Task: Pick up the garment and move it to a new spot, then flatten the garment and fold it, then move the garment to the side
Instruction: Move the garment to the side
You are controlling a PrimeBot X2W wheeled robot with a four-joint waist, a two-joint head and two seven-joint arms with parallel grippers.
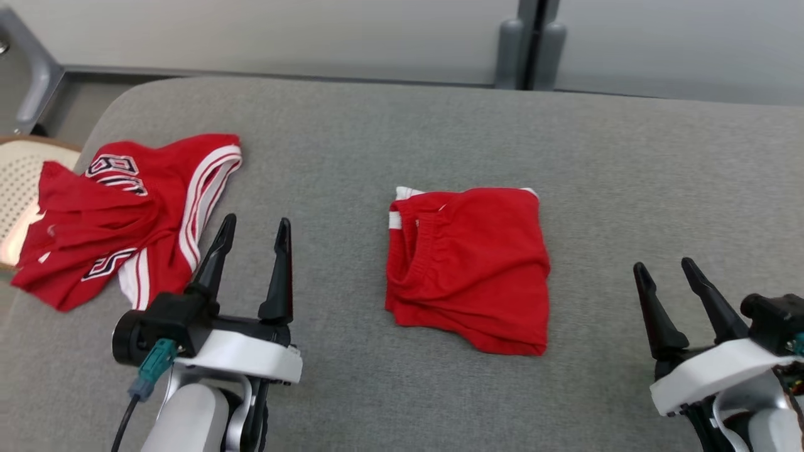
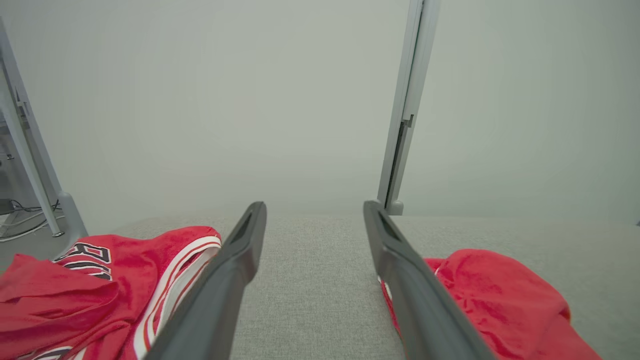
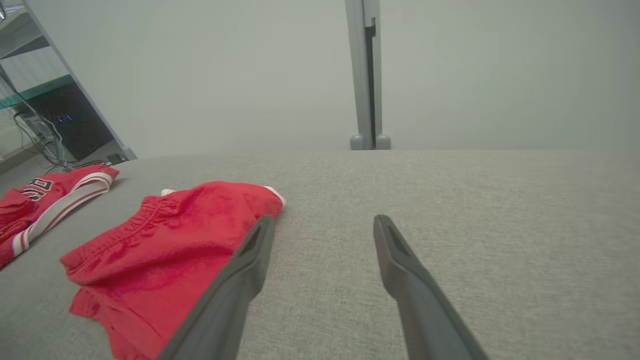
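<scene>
- Two red garments lie on the grey fabric-covered desk (image 1: 440, 125). Folded shorts (image 1: 471, 270) sit about midway between its left and right edges. A crumpled jersey (image 1: 119, 213) with white stripes sits at the left edge and appears to overhang it.
- You are most likely dealing with the shorts. They already look folded, so only the move to the side seems left, though I cannot be sure of this.
- Both sets of jaws stand wide apart and hold nothing.
- Your left gripper (image 1: 257, 220) hovers between the jersey and the shorts, toward the front edge.
- Your right gripper (image 1: 664, 263) hovers toward the front right corner, well apart from the shorts.
- Expect the shorts to be light, soft and limp. If you lift them by a single point, they will probably sag and the layers may slide open.
- Take hold through all the layers at once. The gathered waistband side on the left and the opposite right side look like good places, one gripper on each.
- The bundle is nearly square, a little longer from the far edge toward the front edge, and its front hem slants slightly.
- The elastic waistband runs along the bundle's left side and faces the desk's left edge. White trim peeks out at both far corners.
</scene>
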